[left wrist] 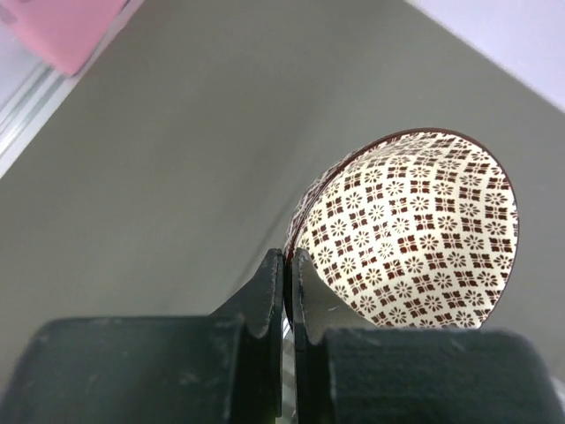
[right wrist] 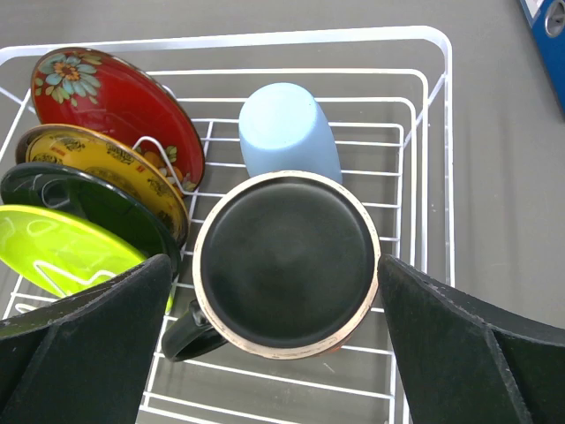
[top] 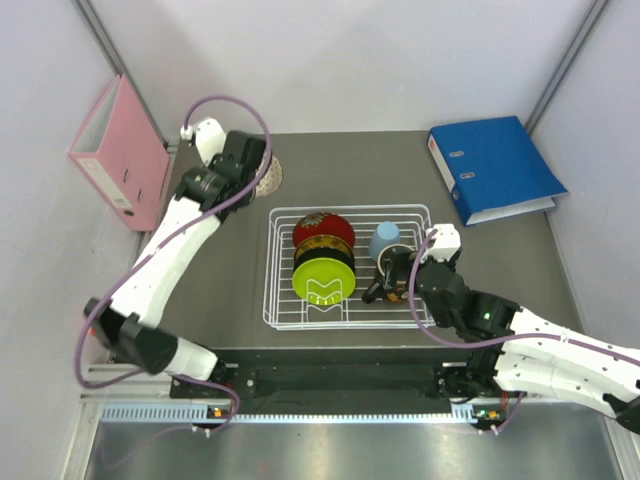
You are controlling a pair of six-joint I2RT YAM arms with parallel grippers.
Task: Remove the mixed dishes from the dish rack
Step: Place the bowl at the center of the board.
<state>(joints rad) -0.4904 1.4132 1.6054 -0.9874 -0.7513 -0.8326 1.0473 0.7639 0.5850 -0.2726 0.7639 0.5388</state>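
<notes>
The white wire dish rack (top: 420,215) sits mid-table. In it stand a red gold-patterned bowl (top: 323,228), a yellow-and-black plate (top: 322,250) and a lime-green bowl (top: 322,280). My right gripper (right wrist: 274,265) is open, with one jaw on each side of the dark mug (right wrist: 287,261). The mug stands base up in the rack (right wrist: 424,177), its handle to the lower left, and neither jaw touches it. My left gripper (left wrist: 287,258) is shut on the rim of the beige net-patterned bowl (left wrist: 415,238). It holds the bowl tilted at the table's far left (top: 268,178).
A pale blue cup (right wrist: 287,128) lies in the rack just behind the mug. A pink binder (top: 115,155) stands at the far left edge. A blue binder (top: 495,165) lies at the far right. A dark plate (right wrist: 88,208) stands between the yellow plate and the lime-green bowl.
</notes>
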